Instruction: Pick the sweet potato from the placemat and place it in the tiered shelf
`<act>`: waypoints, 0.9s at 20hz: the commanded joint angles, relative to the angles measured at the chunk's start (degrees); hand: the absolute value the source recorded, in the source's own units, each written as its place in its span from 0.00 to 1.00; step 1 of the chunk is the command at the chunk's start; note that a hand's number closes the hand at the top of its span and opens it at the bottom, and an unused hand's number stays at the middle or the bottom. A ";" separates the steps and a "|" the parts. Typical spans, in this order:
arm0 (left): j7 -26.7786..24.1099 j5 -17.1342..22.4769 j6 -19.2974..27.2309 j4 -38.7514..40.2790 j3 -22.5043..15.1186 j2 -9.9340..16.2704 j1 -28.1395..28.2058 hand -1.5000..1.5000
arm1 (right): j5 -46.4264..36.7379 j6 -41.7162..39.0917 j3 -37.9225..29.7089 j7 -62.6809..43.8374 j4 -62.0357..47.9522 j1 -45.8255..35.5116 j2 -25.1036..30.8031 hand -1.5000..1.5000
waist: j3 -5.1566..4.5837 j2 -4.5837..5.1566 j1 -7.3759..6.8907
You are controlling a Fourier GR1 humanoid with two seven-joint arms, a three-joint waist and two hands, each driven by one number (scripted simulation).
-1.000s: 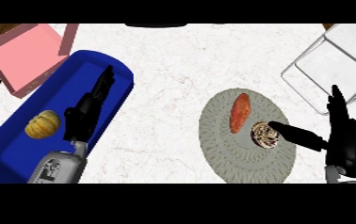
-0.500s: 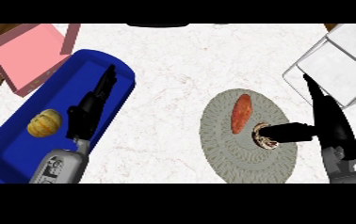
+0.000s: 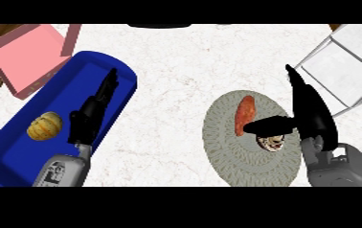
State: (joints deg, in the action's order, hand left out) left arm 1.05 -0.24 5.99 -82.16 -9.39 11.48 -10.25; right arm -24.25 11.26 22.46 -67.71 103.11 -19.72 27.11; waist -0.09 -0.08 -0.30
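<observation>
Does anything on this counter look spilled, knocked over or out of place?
Nothing stands out. The sweet potato lies whole on the round placemat, beside a small speckled object near the right hand. A yellow-orange item sits inside the blue tray, and the left hand hovers open over that tray. No spills show.

both hands open: left hand (image 3: 88, 119), right hand (image 3: 309, 112), fingers straight

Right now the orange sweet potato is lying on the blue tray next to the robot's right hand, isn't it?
Not quite. The head view shows the sweet potato lying on the round grey placemat, not on the blue tray. The rest holds: it is orange and sits next to the right hand.
</observation>
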 commanded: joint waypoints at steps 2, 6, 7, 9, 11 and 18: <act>0.91 -0.76 -0.41 -2.10 0.11 0.10 1.11 0.50 | -5.15 -2.13 1.13 -10.99 -0.51 -1.69 -4.22 0.00 | 0.04 -0.05 0.14; -2.10 -1.24 -0.14 1.08 0.56 -0.90 1.00 0.50 | -8.77 -3.51 0.83 -14.34 1.13 -1.71 -5.39 0.00 | 0.00 -0.07 0.59; 2.67 -2.16 0.90 -4.86 -1.80 -1.71 2.63 0.50 | -7.17 -3.09 -1.47 -10.24 -4.68 -2.99 -6.55 0.00 | 0.07 -0.05 -0.19; 1.38 -3.96 2.51 -2.21 -2.32 -3.16 1.70 0.50 | -6.97 -5.05 -2.30 -11.34 -3.54 -3.19 -7.13 0.00 | 0.05 -0.03 0.24; -0.83 -2.89 1.74 1.71 0.05 -3.03 0.18 0.50 | -7.48 -3.89 -3.46 -7.01 -7.37 -3.13 -8.88 0.00 | 0.06 0.13 0.28; 2.34 -1.38 -1.41 1.70 2.31 -1.30 -4.35 0.50 | -12.94 -6.09 -2.93 -9.44 -7.46 -2.77 -14.33 0.00 | 0.05 0.09 0.66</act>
State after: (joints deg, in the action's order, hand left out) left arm 2.56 -1.30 4.62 -82.93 -7.70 10.98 -10.90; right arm -35.71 7.21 20.23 -67.69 96.39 -21.56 15.10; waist -0.04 -0.06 -0.02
